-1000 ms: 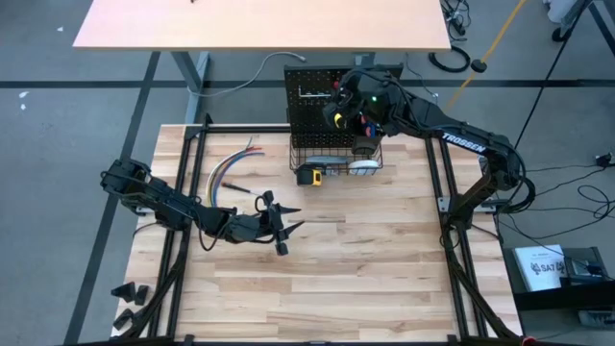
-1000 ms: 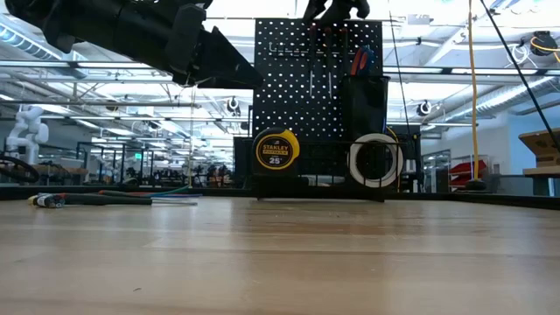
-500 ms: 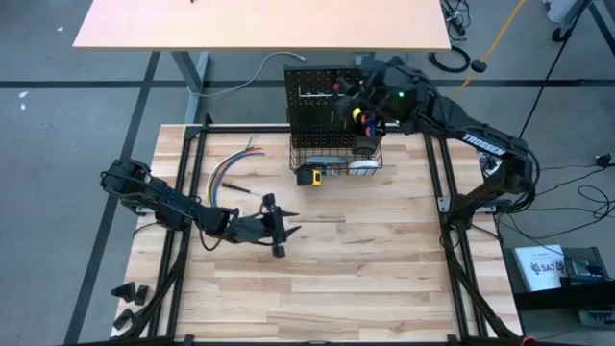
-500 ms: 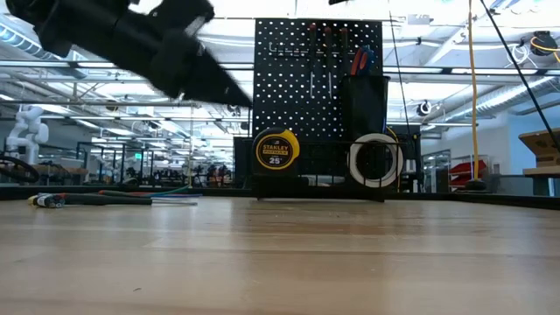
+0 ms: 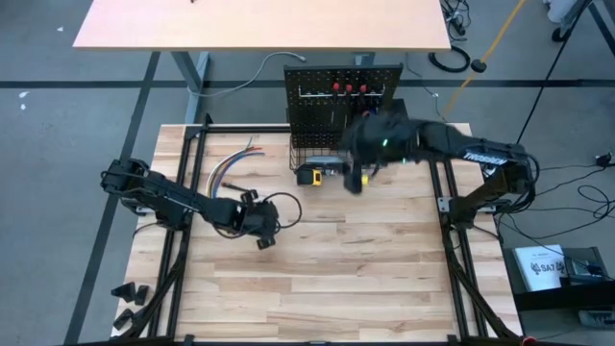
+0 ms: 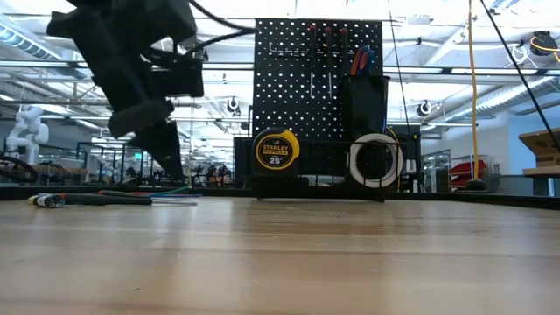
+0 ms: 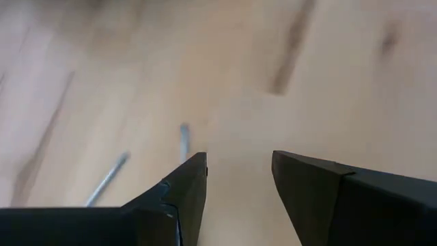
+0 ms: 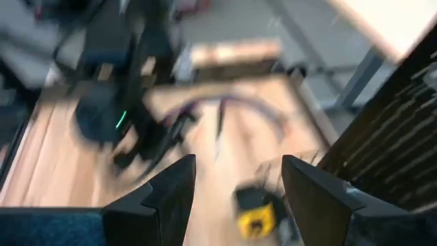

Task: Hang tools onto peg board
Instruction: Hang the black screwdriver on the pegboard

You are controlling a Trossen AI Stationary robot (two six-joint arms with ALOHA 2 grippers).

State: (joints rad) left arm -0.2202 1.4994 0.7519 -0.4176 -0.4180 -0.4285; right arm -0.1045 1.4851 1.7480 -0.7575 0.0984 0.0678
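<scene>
High view: right gripper [image 5: 354, 180] now off peg board [image 5: 343, 91], jaws apart, empty, beside tape measure [image 5: 309, 175]; screwdrivers [image 5: 350, 88] hung. Left gripper [image 5: 263, 237] parted, empty, lower over worktop [image 5: 384, 250].

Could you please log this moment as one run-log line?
left gripper: open, empty, over table | right gripper: open, empty, before peg board | tape measure: by basket

A bundle of coloured wires [image 5: 233, 165] lies on the far left of the wooden tabletop [image 5: 365, 269], fanned out flat. Beyond it stands a second, tan table [image 5: 259, 24].
</scene>
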